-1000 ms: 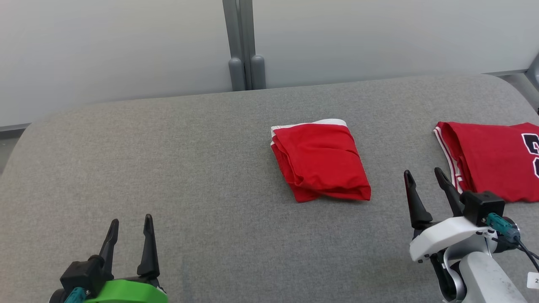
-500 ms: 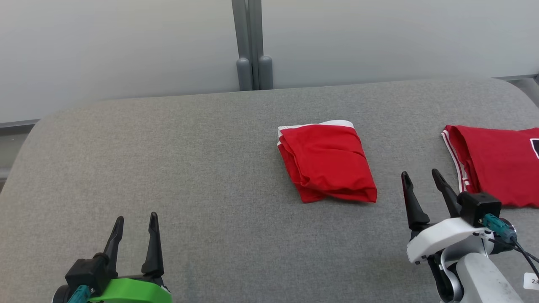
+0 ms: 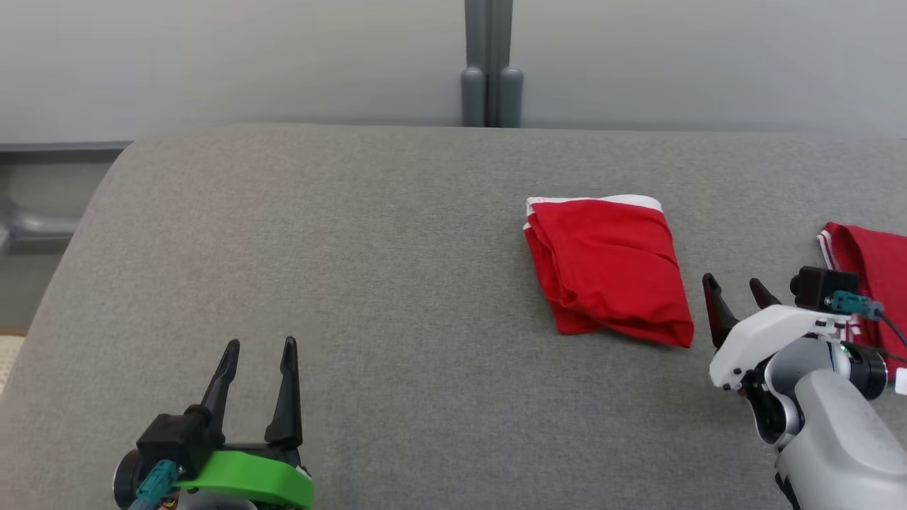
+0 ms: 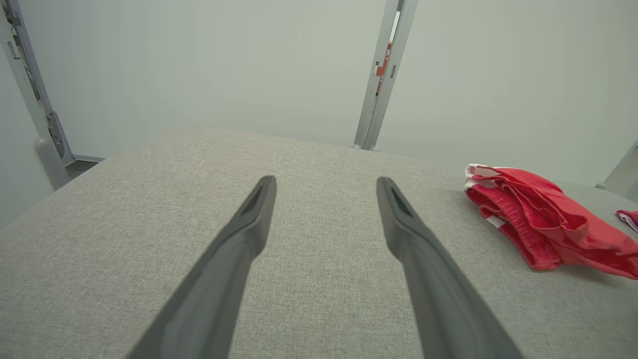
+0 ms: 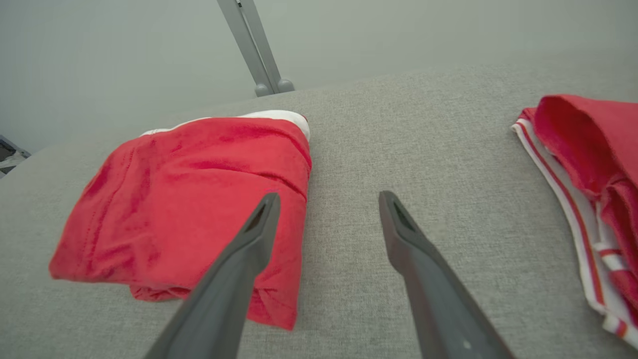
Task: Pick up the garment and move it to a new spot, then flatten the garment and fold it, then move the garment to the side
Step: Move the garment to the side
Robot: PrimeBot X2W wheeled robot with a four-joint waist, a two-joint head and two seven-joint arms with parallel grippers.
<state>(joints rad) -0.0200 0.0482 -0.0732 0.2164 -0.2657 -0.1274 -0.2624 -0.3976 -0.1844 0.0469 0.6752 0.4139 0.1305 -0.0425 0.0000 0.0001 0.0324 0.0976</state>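
A folded red garment (image 3: 609, 269) with a white band along its far edge lies on the grey padded table (image 3: 354, 248), right of centre. It also shows in the left wrist view (image 4: 538, 219) and the right wrist view (image 5: 199, 199). My right gripper (image 3: 732, 280) stands open just right of the garment's near right corner, with nothing between its fingers. In its wrist view the right gripper (image 5: 329, 196) has its left finger over the garment's edge. My left gripper (image 3: 261, 342) is open over bare table at the lower left, far from the garment, and empty in its own view too (image 4: 326, 180).
A second red garment (image 3: 871, 262) with red-and-white striped trim lies at the right edge, behind my right wrist, and shows in the right wrist view (image 5: 588, 149). A grey post (image 3: 489, 71) stands against the pale wall behind the table. The table's rounded left end is at far left.
The head camera has swung left, so everything sits further right in the picture. My right gripper is now closer to the garment's near right corner. Both garments lie as before.
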